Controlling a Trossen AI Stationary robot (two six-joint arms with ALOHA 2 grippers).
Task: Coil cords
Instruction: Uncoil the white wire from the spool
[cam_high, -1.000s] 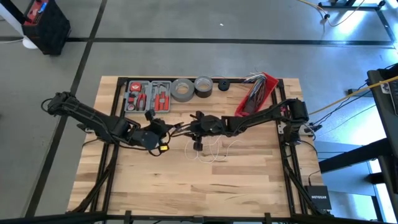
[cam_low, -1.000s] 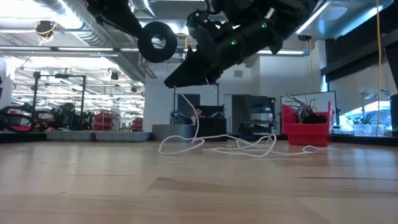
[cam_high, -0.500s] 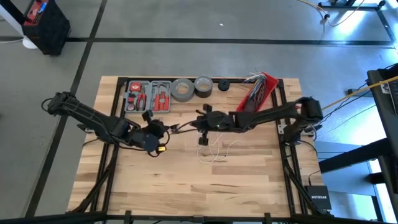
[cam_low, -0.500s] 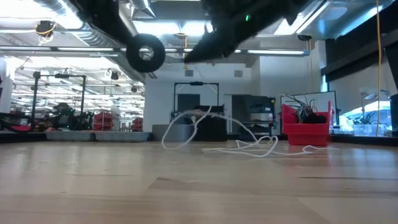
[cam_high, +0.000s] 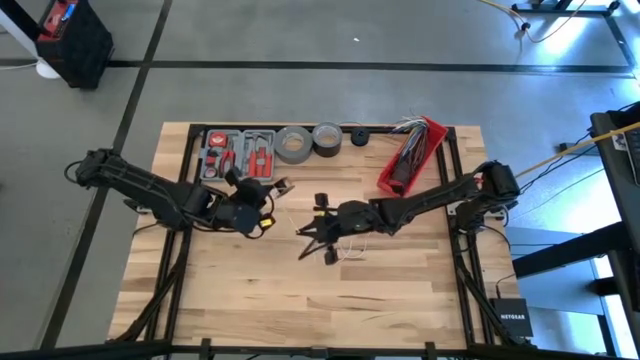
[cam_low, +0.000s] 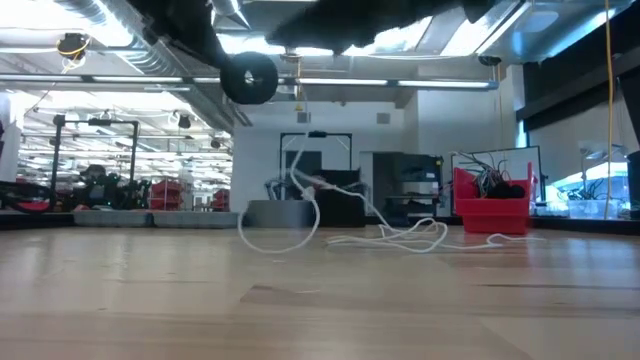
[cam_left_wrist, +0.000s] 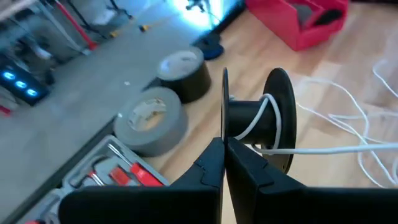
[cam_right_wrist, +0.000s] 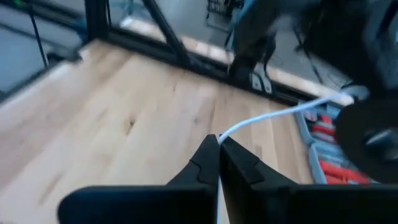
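Left gripper (cam_left_wrist: 222, 163) sits over the left-centre of the desk (cam_high: 250, 300), fingers pressed together on the rim of a small black spool (cam_left_wrist: 252, 121). A few turns of the thin white cord (cam_left_wrist: 323, 149) are wound on the spool's hub; spool is held well above the desk surface.

Right gripper (cam_right_wrist: 217, 163) is near desk centre, fingers pinched together on the same white cord, which runs from it across to the spool. The cord's slack lies in loose loops on the desk just beside the right gripper, toward the red bin (cam_high: 410, 152).

Along the desk's far edge: tool tray (cam_high: 238, 153), two tape rolls (cam_high: 295, 143), red bin holding mixed wires.
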